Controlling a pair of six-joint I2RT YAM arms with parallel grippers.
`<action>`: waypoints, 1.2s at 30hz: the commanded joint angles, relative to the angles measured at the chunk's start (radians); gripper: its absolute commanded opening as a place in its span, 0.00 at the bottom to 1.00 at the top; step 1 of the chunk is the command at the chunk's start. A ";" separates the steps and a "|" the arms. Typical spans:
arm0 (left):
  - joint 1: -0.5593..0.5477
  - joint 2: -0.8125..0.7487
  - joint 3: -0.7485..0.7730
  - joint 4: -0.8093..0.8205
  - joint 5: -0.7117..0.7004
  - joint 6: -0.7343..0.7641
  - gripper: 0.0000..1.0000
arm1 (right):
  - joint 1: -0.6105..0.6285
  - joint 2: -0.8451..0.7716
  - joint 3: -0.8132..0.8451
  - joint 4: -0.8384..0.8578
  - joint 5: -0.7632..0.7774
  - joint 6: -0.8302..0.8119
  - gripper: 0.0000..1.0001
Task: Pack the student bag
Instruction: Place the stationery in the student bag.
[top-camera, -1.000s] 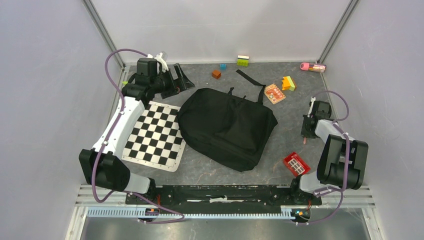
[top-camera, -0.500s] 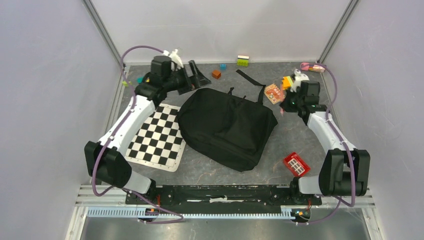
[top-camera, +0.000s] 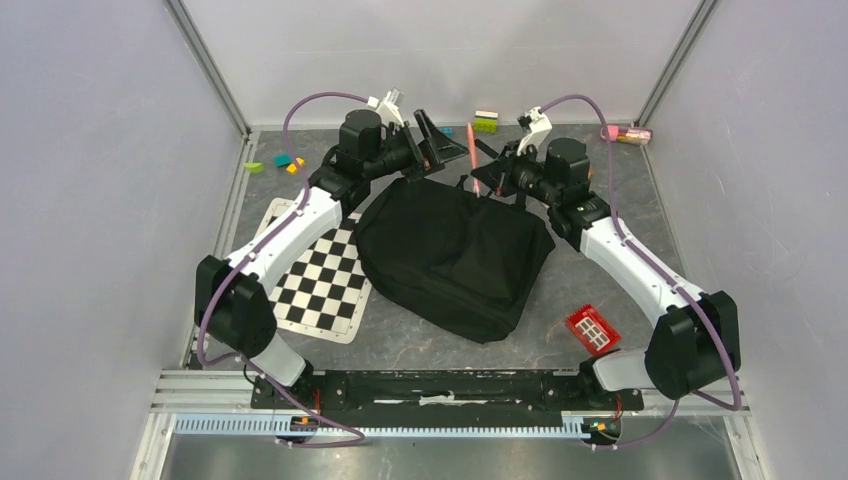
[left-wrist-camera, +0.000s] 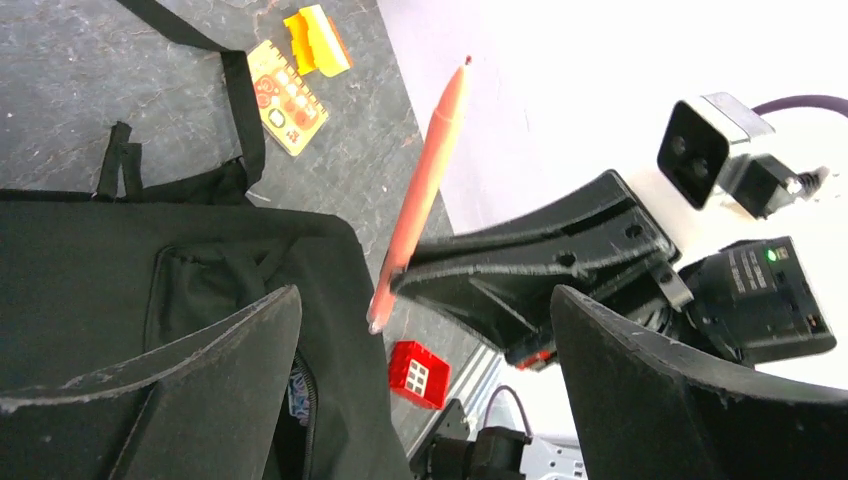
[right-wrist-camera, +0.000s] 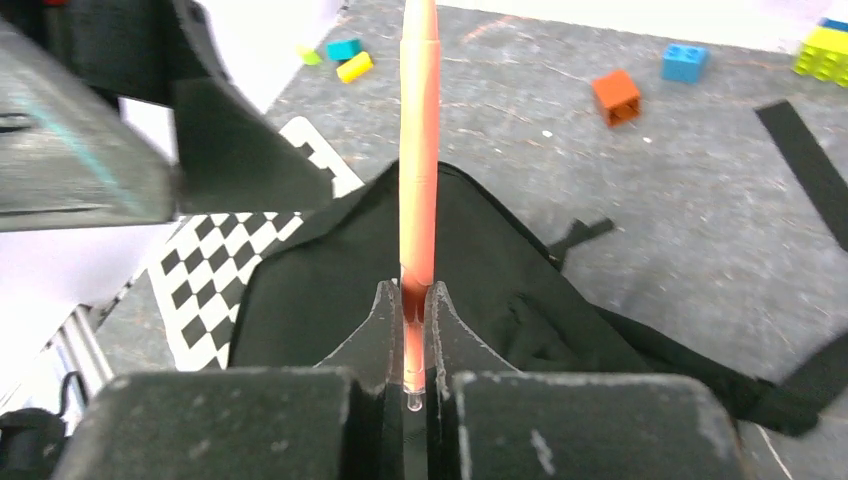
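The student bag (top-camera: 450, 255), a large black soft backpack, lay flat and slumped at the middle of the table (top-camera: 590, 265), with 1 black strap (left-wrist-camera: 240, 110) trailing from its far edge beside a small top loop (left-wrist-camera: 115, 160).

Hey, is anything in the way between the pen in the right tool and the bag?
Nothing visible. The right tool holds the pen above the bag, near its far edge, with only air between. The left tool, open, sits beside the pen, not under it.

Checkered mat (top-camera: 318, 285) at left, red grid block (top-camera: 592, 329) at right
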 joint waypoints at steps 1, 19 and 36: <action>-0.030 -0.013 0.019 0.068 -0.065 -0.061 1.00 | 0.048 0.009 0.057 0.086 -0.052 0.044 0.00; -0.069 -0.057 0.020 -0.058 -0.224 -0.026 0.19 | 0.128 0.018 0.086 0.045 -0.064 -0.006 0.00; -0.015 -0.092 -0.109 -0.257 -0.182 0.149 0.02 | 0.134 0.013 0.117 -0.172 0.155 -0.128 0.85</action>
